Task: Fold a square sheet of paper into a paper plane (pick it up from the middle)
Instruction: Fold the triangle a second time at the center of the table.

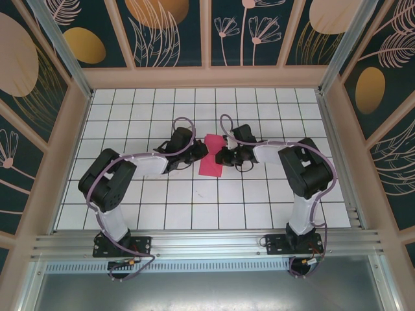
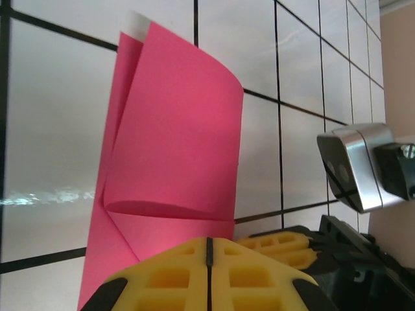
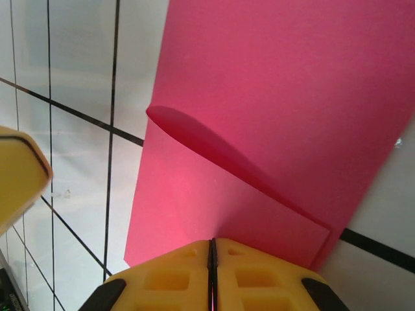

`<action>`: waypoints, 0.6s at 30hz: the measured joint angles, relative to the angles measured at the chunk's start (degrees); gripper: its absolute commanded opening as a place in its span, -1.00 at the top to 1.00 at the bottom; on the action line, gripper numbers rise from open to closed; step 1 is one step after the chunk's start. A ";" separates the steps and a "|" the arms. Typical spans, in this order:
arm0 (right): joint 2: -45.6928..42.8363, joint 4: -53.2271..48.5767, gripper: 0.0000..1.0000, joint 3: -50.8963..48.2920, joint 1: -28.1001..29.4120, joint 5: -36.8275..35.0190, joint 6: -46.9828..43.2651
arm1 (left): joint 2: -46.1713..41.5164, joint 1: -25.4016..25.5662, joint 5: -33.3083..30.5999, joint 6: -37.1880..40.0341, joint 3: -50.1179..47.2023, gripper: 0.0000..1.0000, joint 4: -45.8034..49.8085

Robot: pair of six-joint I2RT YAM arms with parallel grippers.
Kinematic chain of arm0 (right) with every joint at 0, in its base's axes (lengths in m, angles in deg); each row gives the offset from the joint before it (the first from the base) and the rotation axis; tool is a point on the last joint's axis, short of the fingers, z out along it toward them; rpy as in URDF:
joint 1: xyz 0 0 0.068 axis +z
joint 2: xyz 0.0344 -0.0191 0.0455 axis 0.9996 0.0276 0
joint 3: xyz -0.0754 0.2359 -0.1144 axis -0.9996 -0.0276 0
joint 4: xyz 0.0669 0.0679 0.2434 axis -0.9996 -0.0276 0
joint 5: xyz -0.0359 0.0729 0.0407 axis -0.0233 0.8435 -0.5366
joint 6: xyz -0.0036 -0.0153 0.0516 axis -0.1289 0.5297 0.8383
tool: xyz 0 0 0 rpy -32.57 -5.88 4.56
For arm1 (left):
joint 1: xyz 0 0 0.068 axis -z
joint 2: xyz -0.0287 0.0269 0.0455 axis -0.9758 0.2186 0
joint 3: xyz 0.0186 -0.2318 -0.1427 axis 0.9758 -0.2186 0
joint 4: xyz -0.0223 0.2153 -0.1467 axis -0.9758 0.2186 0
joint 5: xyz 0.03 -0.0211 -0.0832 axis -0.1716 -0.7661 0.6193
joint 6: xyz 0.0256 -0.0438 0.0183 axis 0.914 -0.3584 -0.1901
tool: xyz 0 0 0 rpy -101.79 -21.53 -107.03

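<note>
**White tiled table, pink paper sheet pinched between two grippers**

White tiles with dark grid lines cover the table [image 1: 130, 207] in the top view, and it is enclosed by wall panels [image 1: 162, 32] painted with plants on dark teal. The pink paper sheet [image 1: 211, 159] is seen near the middle of the table as a narrow upright strip. It is met by the left gripper [image 1: 198, 150] on one side and the right gripper [image 1: 224, 155] on the other.

In the left wrist view, the left gripper [image 2: 209, 243] is shown with its yellow fingers pressed together on the near edge of the pink paper sheet [image 2: 175, 129]. One layer is curled over another. The right gripper's yellow fingers [image 2: 279, 246] and a silver wrist camera [image 2: 356, 165] are seen just beside it.

In the right wrist view, the right gripper [image 3: 211, 243] is likewise closed tight on the edge of the pink paper sheet [image 3: 279, 97], which is bowed above the tiles. One yellow finger [image 3: 16, 175] of the left gripper is seen at the left edge.
</note>
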 measured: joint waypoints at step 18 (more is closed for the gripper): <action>-0.39 3.02 0.70 -2.40 -0.94 4.09 0.04 | 10.34 0.00 3.45 -0.42 6.45 0.84 0.07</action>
